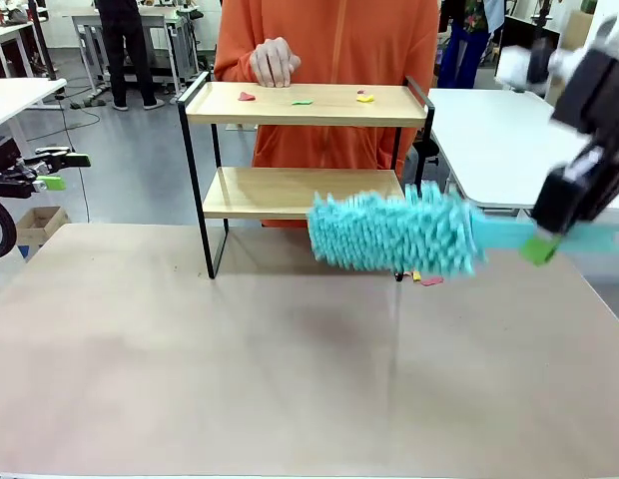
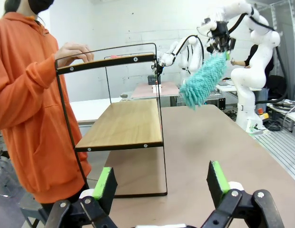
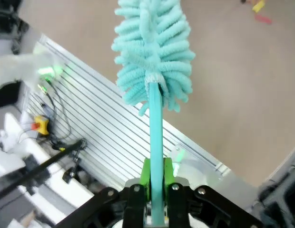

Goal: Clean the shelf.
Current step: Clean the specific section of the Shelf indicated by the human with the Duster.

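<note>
The shelf (image 1: pixel 300 190) stands at the back middle of the table, seen side-on as the shelf (image 2: pixel 123 123) in the left wrist view. Small red, green and yellow scraps (image 1: pixel 303 101) lie on its top board. My right gripper (image 1: pixel 539 247) is shut on the handle of a teal fluffy duster (image 1: pixel 394 232), whose head hangs in front of the lower board's right end. The right wrist view shows the right gripper (image 3: pixel 156 190) clamping the handle below the duster head (image 3: pixel 152 52). My left gripper (image 1: pixel 50 170) hangs open at the far left, and the left gripper (image 2: pixel 162 180) holds nothing.
A person in an orange hoodie stands behind the shelf with a hand (image 1: pixel 275 62) on the top board's back edge. A few coloured scraps (image 1: pixel 424 279) lie on the table under the duster. White tables stand to the right and left.
</note>
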You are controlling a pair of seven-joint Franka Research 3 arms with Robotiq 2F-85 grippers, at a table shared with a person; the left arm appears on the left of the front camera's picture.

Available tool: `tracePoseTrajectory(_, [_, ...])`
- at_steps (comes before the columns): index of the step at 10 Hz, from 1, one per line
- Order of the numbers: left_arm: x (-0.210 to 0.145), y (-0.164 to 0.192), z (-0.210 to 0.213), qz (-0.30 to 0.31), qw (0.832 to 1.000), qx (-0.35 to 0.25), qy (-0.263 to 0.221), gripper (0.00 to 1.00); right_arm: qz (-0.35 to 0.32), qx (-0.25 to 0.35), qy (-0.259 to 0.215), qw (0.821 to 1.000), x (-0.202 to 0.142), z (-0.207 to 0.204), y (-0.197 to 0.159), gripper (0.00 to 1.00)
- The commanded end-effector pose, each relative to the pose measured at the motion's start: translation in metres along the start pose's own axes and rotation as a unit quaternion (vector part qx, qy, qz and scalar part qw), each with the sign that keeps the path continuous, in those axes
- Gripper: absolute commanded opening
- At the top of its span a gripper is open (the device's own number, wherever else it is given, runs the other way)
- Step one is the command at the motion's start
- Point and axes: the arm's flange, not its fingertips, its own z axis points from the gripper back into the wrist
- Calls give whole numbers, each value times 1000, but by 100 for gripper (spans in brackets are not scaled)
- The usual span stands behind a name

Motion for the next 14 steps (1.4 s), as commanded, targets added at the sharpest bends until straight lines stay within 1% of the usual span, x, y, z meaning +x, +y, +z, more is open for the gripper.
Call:
tracePoseTrajectory(1, [3,-1,0,-5,1000,-1,1,100,-30,0,-41,999,18,31,36,13])
tracePoseTrajectory(3, [3,-1,0,-5,1000,-1,1,100,-50,27,-92,994,35,48,81,13])
tracePoseTrajectory(4, [3,-1,0,-5,1000,-1,1,100,-89,43,-110,989,42,52,103,13])
tracePoseTrajectory(5, [3,-1,0,-5,1000,-1,1,100,-115,47,-139,982,48,51,119,13])
tracePoseTrajectory(6, [3,-1,0,-5,1000,-1,1,100,-134,43,-154,978,49,49,126,13])
tracePoseTrajectory(7, [3,-1,0,-5,1000,-1,1,100,-112,54,-149,981,39,49,119,13])
tracePoseTrajectory(8, [3,-1,0,-5,1000,-1,1,100,-102,45,-125,986,44,51,123,13])
tracePoseTrajectory(12, [3,-1,0,-5,1000,-1,1,100,-110,44,-127,985,46,48,125,13])
tracePoseTrajectory(13, [3,-1,0,-5,1000,-1,1,100,-91,18,-157,983,58,52,151,13])
tracePoseTrajectory(14, [3,-1,0,-5,1000,-1,1,100,-94,2,-183,979,73,60,168,13])
